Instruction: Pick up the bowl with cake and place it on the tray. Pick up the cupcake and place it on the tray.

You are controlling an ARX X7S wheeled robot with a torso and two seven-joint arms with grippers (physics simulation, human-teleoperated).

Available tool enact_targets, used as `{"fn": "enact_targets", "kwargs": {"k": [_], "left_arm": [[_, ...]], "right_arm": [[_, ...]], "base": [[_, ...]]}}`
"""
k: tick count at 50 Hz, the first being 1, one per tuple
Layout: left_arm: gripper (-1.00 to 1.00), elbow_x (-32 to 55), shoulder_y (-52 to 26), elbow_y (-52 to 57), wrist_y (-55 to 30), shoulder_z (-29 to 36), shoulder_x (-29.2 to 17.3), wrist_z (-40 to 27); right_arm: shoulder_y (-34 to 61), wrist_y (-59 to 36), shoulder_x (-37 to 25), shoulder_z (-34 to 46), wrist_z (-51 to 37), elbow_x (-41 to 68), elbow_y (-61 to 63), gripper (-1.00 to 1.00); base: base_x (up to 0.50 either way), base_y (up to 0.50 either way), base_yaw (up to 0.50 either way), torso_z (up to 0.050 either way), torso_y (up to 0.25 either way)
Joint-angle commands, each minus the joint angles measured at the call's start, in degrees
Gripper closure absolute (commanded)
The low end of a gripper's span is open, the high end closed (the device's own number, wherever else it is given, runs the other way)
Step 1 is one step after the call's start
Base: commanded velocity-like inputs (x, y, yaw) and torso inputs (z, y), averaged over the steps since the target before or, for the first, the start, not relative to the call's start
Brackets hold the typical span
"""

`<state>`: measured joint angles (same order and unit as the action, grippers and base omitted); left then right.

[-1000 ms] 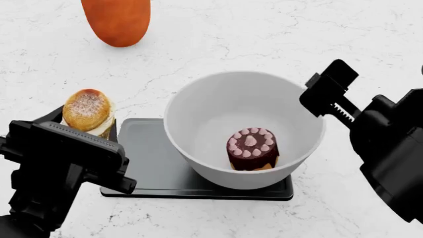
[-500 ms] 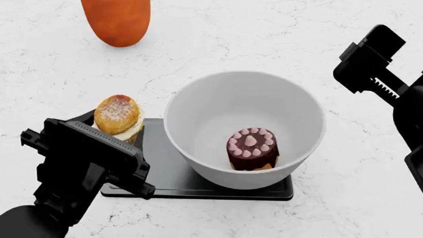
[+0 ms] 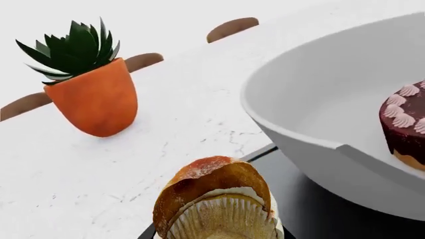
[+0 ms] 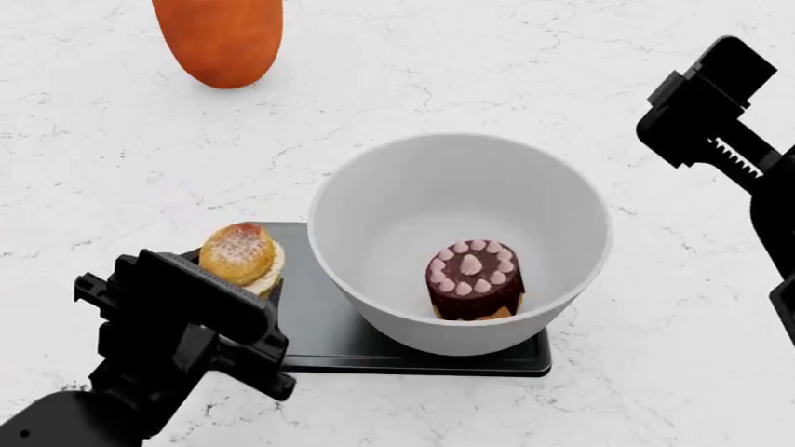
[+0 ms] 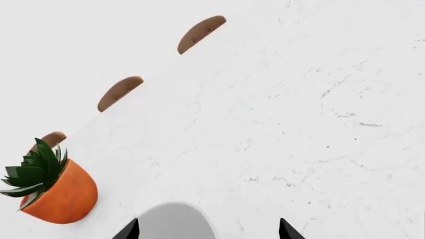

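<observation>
The soft, crushable cupcake [image 4: 242,255] is being held by its wrapper in the left gripper [image 4: 236,279], just above the tray [image 4: 326,337].

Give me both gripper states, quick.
Left gripper: shut on the cupcake, over the tray.
Right gripper: open, holding nothing.

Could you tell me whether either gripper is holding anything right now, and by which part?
The left gripper holds the cupcake by its paper-wrapped base, tilted over the tray; the right gripper holds nothing.
</observation>
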<state>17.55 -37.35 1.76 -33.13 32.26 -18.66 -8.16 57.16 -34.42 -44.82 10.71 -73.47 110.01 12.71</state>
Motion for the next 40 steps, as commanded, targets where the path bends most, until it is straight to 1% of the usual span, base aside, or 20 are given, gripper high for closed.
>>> {"fn": "enact_targets", "kwargs": {"k": [1, 3, 11, 12, 16, 19, 29, 30, 40], "left_arm": [[1.00, 2.00, 0.11, -3.73, 1.58, -0.38, 0.55, 0.18], [1.00, 3.41, -0.24, -5.11, 2.62, -1.05, 1.15, 1.77], [1.00, 4.04, -0.52, -8.87, 4.40, -1.45, 1.89, 3.00], [1.00, 4.23, -0.97, -8.54, 3.53, -1.50, 1.90, 2.84], [1.00, 3.30, -0.79, -10.55, 5.25, -0.88, 2.25, 2.99], [1.00, 3.70, -1.36, -10.65, 4.16, -1.06, 2.37, 2.81], [1.00, 3.40, -1.39, -12.22, 4.81, -0.48, 2.42, 3.22], [-1.00, 3.54, -1.75, -11.82, 4.15, -0.51, 2.34, 3.15], [-1.00, 3.40, -1.49, -10.53, 3.35, 0.00, 1.80, 2.76]], "right_arm": [[0.20, 0.08, -0.03, 0.13, -0.13, -0.32, 0.16, -1.00], [0.03, 0.01, 0.14, 0.45, 0.43, -1.01, -0.09, -1.00], [-0.10, 0.06, 0.34, 0.73, 1.10, -1.56, -0.30, -1.00], [0.00, 0.05, 0.40, 0.80, 1.11, -1.61, -0.38, -1.00], [0.73, -0.40, 0.86, 1.45, 1.74, -1.90, -0.76, -1.00], [0.86, -0.44, 1.10, 1.73, 2.06, -2.20, -1.22, -1.00], [-0.03, 0.11, 0.77, 1.37, 2.05, -2.24, -1.08, -1.00], [0.00, 0.10, 0.76, 1.40, 1.98, -2.24, -1.12, -1.00], [0.31, 0.15, 0.82, 1.56, 2.04, -2.21, -1.31, -1.00]], "base": [[0.00, 0.00, 0.00, 0.000, 0.000], [0.00, 0.00, 0.00, 0.000, 0.000], [0.00, 0.00, 0.00, 0.000, 0.000], [0.00, 0.00, 0.00, 0.000, 0.000], [0.00, 0.00, 0.00, 0.000, 0.000], [0.00, 0.00, 0.00, 0.000, 0.000], [0.00, 0.00, 0.00, 0.000, 0.000], [0.00, 0.00, 0.00, 0.000, 0.000], [0.00, 0.00, 0.00, 0.000, 0.000]]}}
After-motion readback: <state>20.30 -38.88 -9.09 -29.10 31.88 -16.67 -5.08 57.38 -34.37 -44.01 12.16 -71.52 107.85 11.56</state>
